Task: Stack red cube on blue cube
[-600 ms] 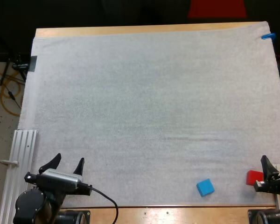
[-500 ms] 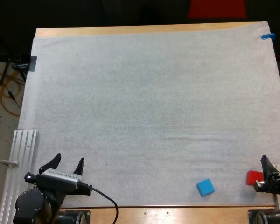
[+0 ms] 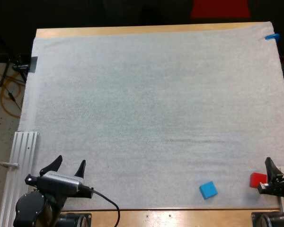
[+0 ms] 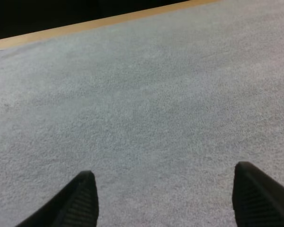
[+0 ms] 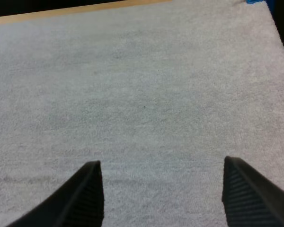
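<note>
Right claw (image 3: 278, 164) apart, red cube (image 3: 258, 179) just beside it, blue cube (image 3: 208, 189) near, left claw (image 3: 71, 161) apart

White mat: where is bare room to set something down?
Bare on the white mat: its far and middle stretch, and the near strip between the left hand and the blue cube. Crowded: the near right corner, where the red cube sits by the right hand.

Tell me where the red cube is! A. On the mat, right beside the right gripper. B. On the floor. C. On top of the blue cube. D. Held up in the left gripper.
A: the red cube rests on the white mat just beside the right gripper, with the blue cube lying apart from it.
</note>
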Robot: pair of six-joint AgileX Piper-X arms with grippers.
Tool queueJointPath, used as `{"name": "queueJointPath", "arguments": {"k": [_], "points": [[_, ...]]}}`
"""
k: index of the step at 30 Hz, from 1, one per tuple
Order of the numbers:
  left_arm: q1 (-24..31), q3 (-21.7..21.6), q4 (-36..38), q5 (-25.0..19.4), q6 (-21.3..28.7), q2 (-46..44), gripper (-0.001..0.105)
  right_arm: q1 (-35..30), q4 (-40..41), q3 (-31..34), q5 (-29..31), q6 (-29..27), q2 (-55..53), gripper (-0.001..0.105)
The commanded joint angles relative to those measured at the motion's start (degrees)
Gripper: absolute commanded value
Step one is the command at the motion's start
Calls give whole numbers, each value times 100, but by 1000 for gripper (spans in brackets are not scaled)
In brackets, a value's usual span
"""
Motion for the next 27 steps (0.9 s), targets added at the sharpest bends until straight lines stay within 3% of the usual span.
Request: {"name": "queueJointPath", "arguments": {"k": [1, 8, 11, 17, 21, 27], "points": [[-35, -13, -49, 79, -65, -761, 59, 1, -68, -4, 74, 21, -195, 54], [-422, -191, -63, 131, -65, -414, 59, 1, 76, -389, 383, 311, 232, 54], [-739, -462, -63, 301, -65, -89, 59, 1, 314, -786, 563, 311, 596, 54], [-1425, -1086, -63, 1089, -65, 868, 59, 1, 933, -1599, 828, 452, 1408, 54], [-2025, -1541, 40, 1270, 14, 1517, 59, 1, 1399, -2116, 828, 642, 1872, 54], [-3226, -2075, 510, 1270, 529, 2404, 59, 1, 2025, -2740, 532, 906, 2493, 54]]}}
